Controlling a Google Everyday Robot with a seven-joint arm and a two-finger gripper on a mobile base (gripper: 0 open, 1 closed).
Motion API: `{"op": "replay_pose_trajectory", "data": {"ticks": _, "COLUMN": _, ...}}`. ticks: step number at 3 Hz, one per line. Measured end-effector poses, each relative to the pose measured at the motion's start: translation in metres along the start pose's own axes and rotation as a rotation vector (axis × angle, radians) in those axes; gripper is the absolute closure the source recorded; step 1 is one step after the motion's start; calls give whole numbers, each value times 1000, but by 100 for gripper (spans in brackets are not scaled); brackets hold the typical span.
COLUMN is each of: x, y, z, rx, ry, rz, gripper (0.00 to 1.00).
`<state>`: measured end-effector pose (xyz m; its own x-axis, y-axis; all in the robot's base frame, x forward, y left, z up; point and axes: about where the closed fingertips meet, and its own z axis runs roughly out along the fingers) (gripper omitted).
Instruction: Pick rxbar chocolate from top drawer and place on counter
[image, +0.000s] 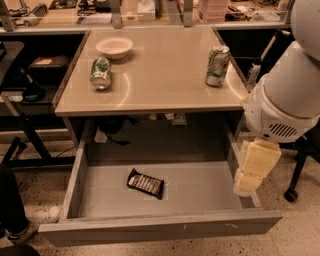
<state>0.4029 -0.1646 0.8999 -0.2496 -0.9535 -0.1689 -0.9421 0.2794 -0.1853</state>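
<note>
End effector, state unclear, hangs over right wall of top drawer; rxbar chocolate lettering unreadable

Robotics lab or workshop rm, not a home. White robot arm at rt edge, its gripper hanging by the rt wall of an open grey drawer. Long bench at back w/ clutter & metal uprights. Test-stand style counter on a metal frame, loose cables under it. Speckled hard floor, wheeled chair base at rt.
</note>
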Motion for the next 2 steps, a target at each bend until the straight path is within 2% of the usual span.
{"op": "replay_pose_trajectory", "data": {"ticks": 1, "x": 0, "y": 0, "z": 0, "rx": 0, "ry": 0, "rz": 0, "gripper": 0}}
{"op": "replay_pose_trajectory", "data": {"ticks": 2, "x": -12, "y": 15, "z": 23, "rx": -21, "ry": -7, "rz": -5, "gripper": 0}}
